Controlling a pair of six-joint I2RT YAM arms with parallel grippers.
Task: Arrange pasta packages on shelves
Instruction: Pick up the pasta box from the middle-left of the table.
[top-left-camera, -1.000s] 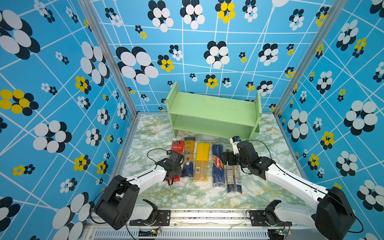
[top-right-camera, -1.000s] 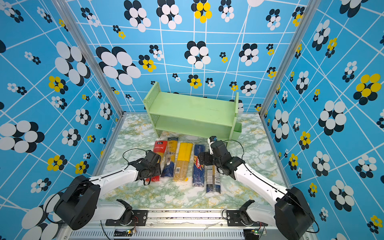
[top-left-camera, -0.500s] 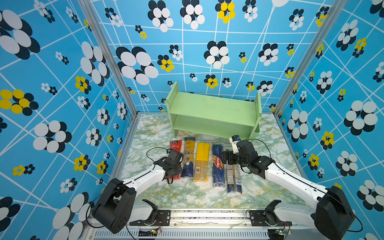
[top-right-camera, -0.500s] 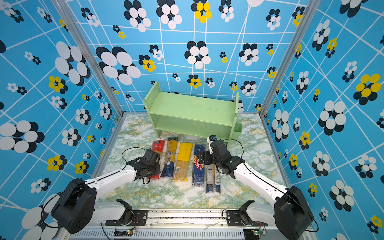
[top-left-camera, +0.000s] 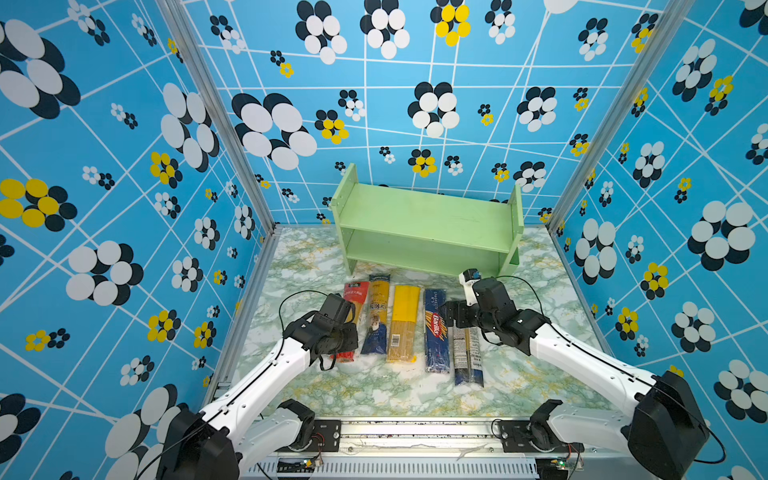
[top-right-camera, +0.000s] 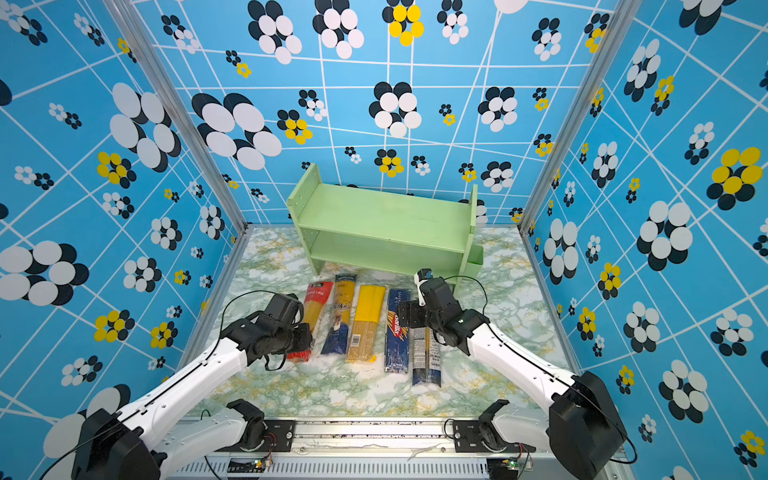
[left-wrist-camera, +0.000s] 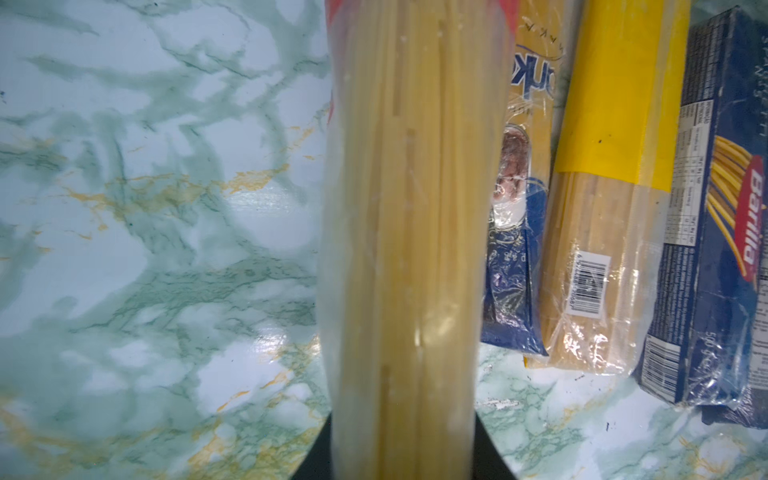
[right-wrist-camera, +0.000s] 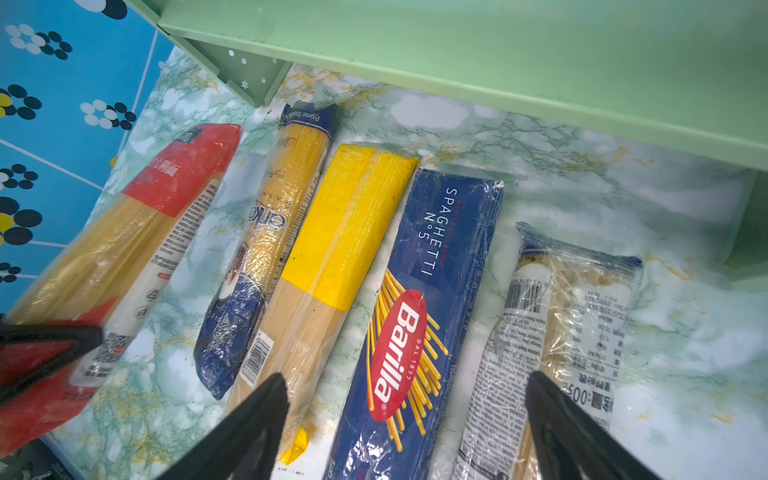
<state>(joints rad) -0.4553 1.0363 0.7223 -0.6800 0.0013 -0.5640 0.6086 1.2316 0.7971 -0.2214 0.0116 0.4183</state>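
— Which step am I on?
— Looks like the first pick. Your left gripper is clamped on the red pack, leftmost before the shelf. Your right gripper has its fingers apart over the Barilla pack. Next, lift level onto a tier

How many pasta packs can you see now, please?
5, side by side before the shelf, none on it, from the robot's left: red pack, gripped by the left claw; navy-ended clear pack; yellow-topped pack; Barilla pack; labelled clear pack.
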